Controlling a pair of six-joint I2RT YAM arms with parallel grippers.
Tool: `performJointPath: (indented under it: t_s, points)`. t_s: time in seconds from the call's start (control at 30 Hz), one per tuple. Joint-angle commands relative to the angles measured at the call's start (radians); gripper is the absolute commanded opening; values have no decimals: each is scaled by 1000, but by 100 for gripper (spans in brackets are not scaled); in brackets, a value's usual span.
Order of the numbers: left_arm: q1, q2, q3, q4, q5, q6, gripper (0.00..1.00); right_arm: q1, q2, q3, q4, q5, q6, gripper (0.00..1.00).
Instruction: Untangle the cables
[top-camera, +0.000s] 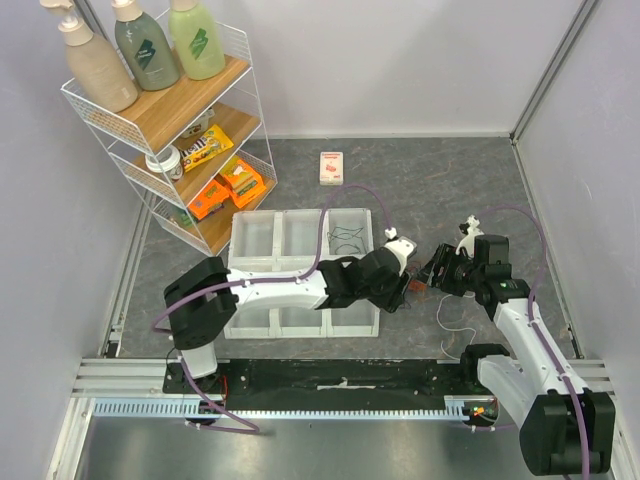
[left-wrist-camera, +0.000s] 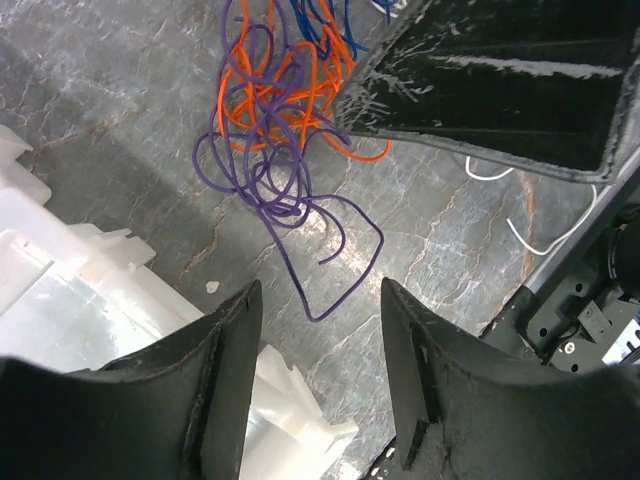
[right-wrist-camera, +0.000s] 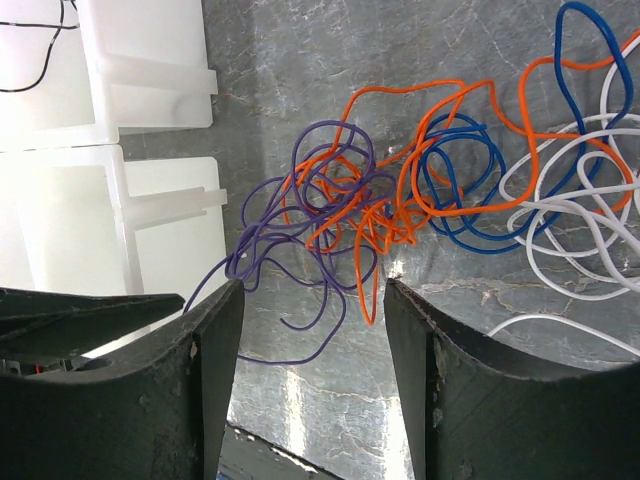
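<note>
The cables lie tangled on the grey table between my two grippers. In the right wrist view a purple cable (right-wrist-camera: 320, 190) is knotted into an orange one (right-wrist-camera: 400, 200), with a blue one (right-wrist-camera: 460, 180) and a white one (right-wrist-camera: 570, 210) to the right. My right gripper (right-wrist-camera: 312, 290) hangs open just above the purple loops, holding nothing. My left gripper (left-wrist-camera: 320, 290) is open too, near the purple cable's (left-wrist-camera: 290, 190) loose end, with the orange cable (left-wrist-camera: 270, 90) beyond. A black cable (top-camera: 348, 238) lies in a compartment of the white bin. From above, both grippers (top-camera: 405, 275) (top-camera: 432, 272) nearly meet.
The white compartment bin (top-camera: 255, 240) stands just left of the tangle, its edge close under my left fingers (left-wrist-camera: 230, 340). A wire rack (top-camera: 190, 130) with bottles and snacks fills the back left. A small card box (top-camera: 331, 167) lies at the back. A white cable strand (top-camera: 447, 318) trails toward the near edge.
</note>
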Motion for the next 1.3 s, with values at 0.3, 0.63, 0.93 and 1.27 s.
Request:
performJointPath:
  t_s: [0.3,0.63,0.93,1.27]
  points:
    - [-15,91,143,-55,-22,41,19,12,-1,-22,35,-23,8,72]
    - [-15,-11,135,-13,-11,86,2,55,30,-59,73,-36,26,68]
    - [-18,-128,129,101,179,64,2,73,215,-94,401,16,184,67]
    - [-43,-609,-47,115,68,90,2,-78,424,-5,383,335,187,54]
